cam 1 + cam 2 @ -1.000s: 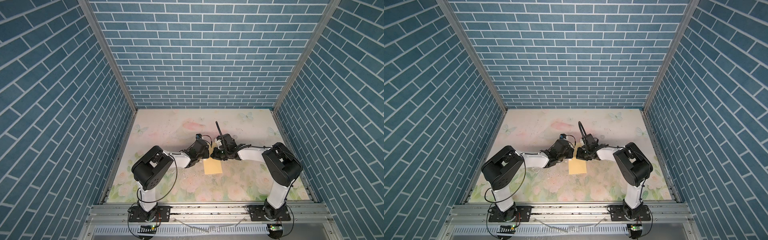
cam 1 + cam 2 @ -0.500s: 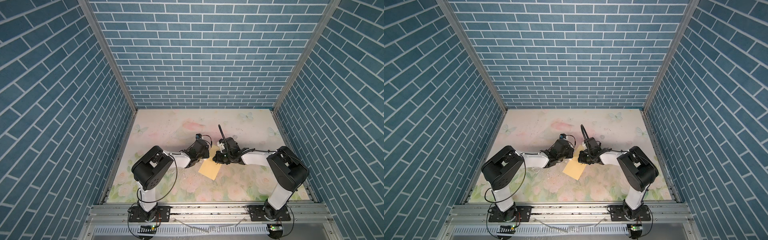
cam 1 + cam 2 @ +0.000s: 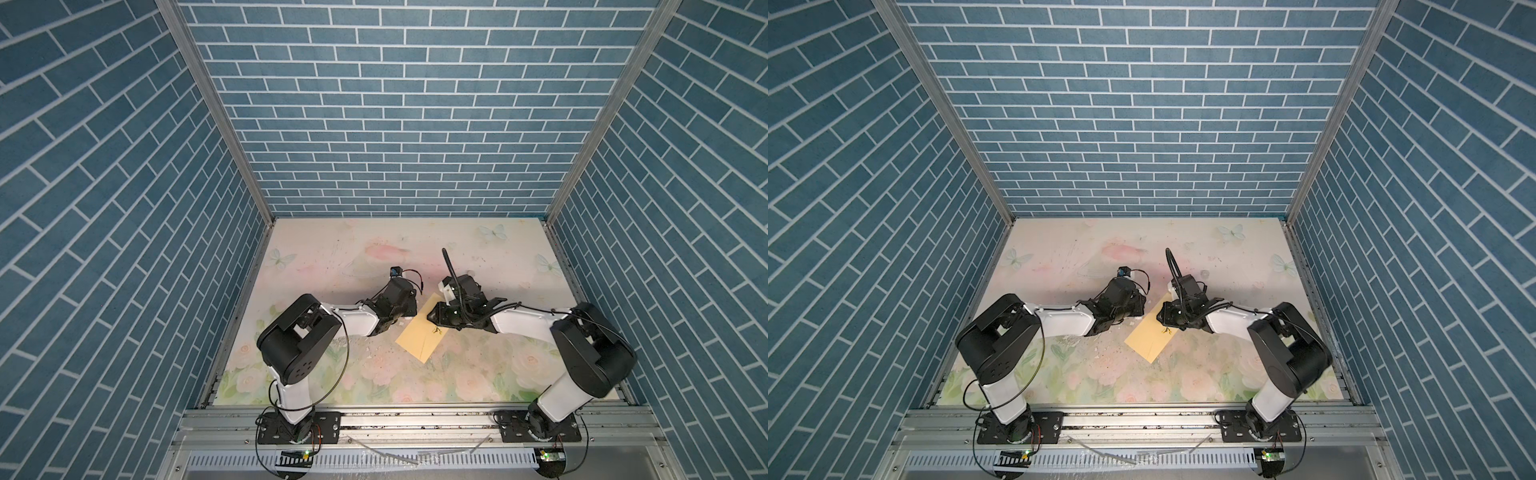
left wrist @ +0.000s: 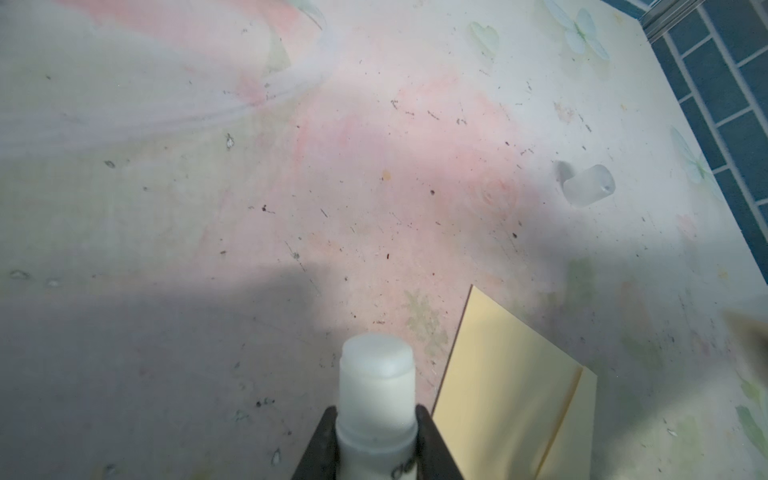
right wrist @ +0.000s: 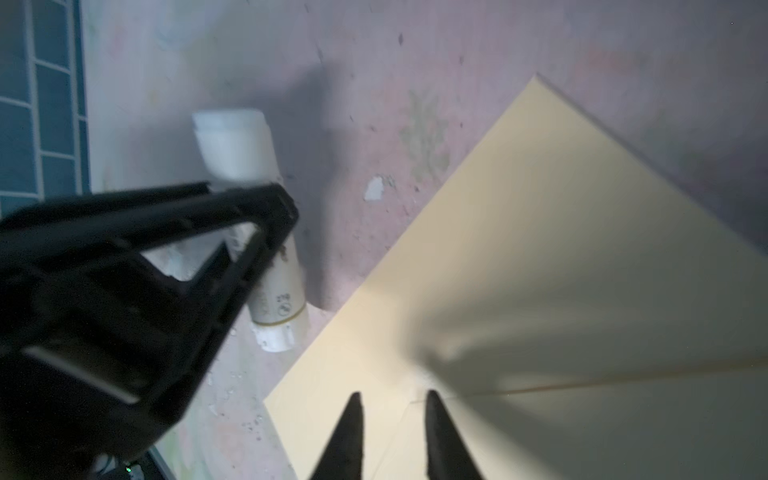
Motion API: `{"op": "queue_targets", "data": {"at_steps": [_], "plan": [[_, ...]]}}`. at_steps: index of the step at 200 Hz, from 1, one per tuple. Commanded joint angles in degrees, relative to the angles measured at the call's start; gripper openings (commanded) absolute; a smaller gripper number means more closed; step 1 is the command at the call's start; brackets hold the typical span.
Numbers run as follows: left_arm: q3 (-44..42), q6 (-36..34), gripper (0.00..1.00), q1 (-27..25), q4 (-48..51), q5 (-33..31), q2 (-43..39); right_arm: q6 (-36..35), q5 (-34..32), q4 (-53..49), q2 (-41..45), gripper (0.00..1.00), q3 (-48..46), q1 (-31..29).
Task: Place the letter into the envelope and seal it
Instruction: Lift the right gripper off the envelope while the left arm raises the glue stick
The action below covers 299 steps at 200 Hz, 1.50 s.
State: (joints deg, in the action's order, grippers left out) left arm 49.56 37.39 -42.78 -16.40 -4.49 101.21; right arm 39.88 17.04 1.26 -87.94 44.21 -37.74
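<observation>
The glue stick (image 4: 376,390) is gripped between the fingers of the left gripper (image 4: 376,411), its uncapped white tip projecting past them. The right gripper (image 5: 392,399) is seen with jaws slightly parted and nothing between them, just above the yellow envelope (image 5: 540,249). The envelope is laid flat on the floral table (image 4: 208,166), beneath those tips and just beside the left gripper. A translucent cap (image 4: 588,185) is seen lying well beyond the stick.
</observation>
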Motion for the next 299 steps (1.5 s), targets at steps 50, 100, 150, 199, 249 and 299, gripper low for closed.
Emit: {"op": "queue_targets", "data": {"at_steps": [50,100,150,199,249,299], "plan": [[-1.5,-6.8,0.00,0.2,4.1,-3.8,-12.4,1.7,-11.7,-8.3,17.8,0.75,-9.8,1.9],[-3.4,-8.6,0.00,0.2,4.7,-4.5,-17.5,4.0,-10.6,-3.6,14.6,0.81,-12.5,3.6],[-4.6,-9.1,0.00,0.2,4.6,-4.7,-19.3,5.4,-7.1,2.5,6.2,0.83,-11.2,5.0],[-4.9,-9.3,0.00,0.2,4.2,-4.8,-19.7,5.9,-3.9,7.0,-0.6,0.83,-9.1,6.1],[-5.3,-9.3,0.00,0.2,4.2,-5.3,-20.9,6.1,2.2,11.0,-10.3,0.83,-2.6,6.3],[-5.6,-8.6,0.00,0.2,4.2,-5.7,-22.4,6.0,4.9,12.6,-13.3,0.83,1.6,6.4]]}}
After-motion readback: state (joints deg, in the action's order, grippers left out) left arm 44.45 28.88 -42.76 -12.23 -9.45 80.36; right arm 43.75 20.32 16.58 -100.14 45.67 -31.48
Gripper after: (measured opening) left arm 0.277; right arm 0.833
